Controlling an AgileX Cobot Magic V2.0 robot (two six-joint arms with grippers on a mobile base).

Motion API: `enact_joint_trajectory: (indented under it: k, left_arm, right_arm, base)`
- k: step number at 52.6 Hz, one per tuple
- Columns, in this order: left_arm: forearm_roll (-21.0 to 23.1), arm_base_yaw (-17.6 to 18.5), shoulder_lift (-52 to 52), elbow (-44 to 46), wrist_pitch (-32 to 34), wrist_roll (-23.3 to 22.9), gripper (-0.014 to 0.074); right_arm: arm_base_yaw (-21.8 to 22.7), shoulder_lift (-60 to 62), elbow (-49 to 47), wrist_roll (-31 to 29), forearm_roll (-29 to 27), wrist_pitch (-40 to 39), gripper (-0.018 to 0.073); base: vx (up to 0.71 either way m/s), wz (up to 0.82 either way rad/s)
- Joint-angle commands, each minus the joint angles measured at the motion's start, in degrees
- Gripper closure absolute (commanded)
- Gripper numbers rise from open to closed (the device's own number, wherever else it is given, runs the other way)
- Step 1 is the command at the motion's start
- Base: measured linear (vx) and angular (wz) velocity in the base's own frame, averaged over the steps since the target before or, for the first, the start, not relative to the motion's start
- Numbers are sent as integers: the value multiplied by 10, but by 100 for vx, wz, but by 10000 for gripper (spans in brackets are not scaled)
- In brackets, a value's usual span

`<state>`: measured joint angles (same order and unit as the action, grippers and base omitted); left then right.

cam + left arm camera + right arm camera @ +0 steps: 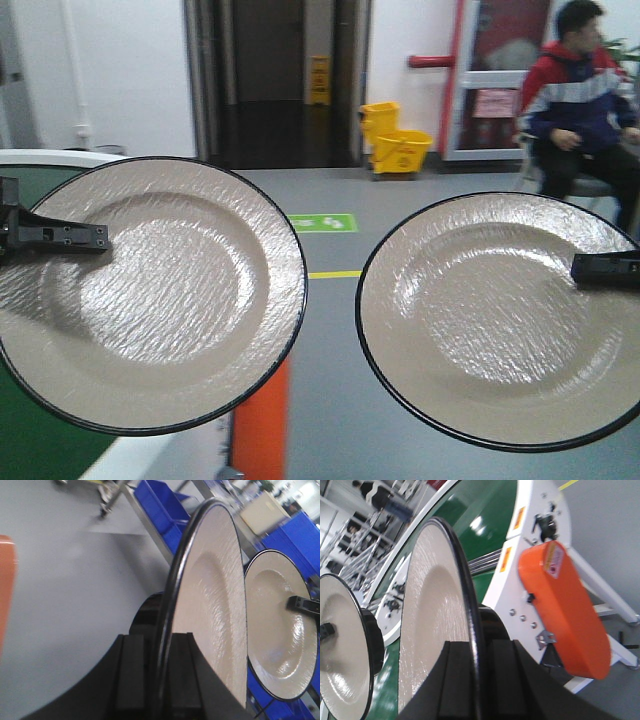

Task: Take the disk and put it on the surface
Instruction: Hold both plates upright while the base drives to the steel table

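Observation:
Two cream disks with black rims hang in the air, faces toward the front camera. My left gripper (pixel 95 238) is shut on the left edge of the left disk (pixel 170 300). In the left wrist view this disk (pixel 215 605) stands edge-on, its rim pinched between the left gripper's (pixel 160 680) black fingers. My right gripper (pixel 585 270) is shut on the right edge of the right disk (pixel 490 320). The right wrist view shows that disk (pixel 430 630) clamped in the right gripper (pixel 477 680). The surface is out of view.
The green conveyor belt (pixel 30 440) with white rim lies low at the left, with an orange housing (pixel 565 610) on its frame. Blue bins (pixel 160 505) stand behind. A seated person (pixel 580 90) and a yellow mop bucket (pixel 395 140) are far ahead.

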<state>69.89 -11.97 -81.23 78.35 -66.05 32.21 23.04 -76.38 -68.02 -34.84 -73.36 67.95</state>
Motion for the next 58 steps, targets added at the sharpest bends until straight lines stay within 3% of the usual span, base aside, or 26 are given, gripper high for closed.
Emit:
enact_joint_trajectory:
  k: [1, 33, 58]
  left_arm:
    - [82, -1, 23, 20, 12, -8, 604]
    - [82, -1, 23, 20, 12, -8, 604]
    - [82, -1, 23, 20, 13, -8, 604]
  right_arm:
    - [1, 21, -18, 2, -80, -1, 568]
    - [1, 23, -18, 2, -80, 0, 568]
    - [1, 23, -18, 2, -80, 0, 568]
  base:
    - [-10, -60]
    - [-1, -67]
    - [17, -30]
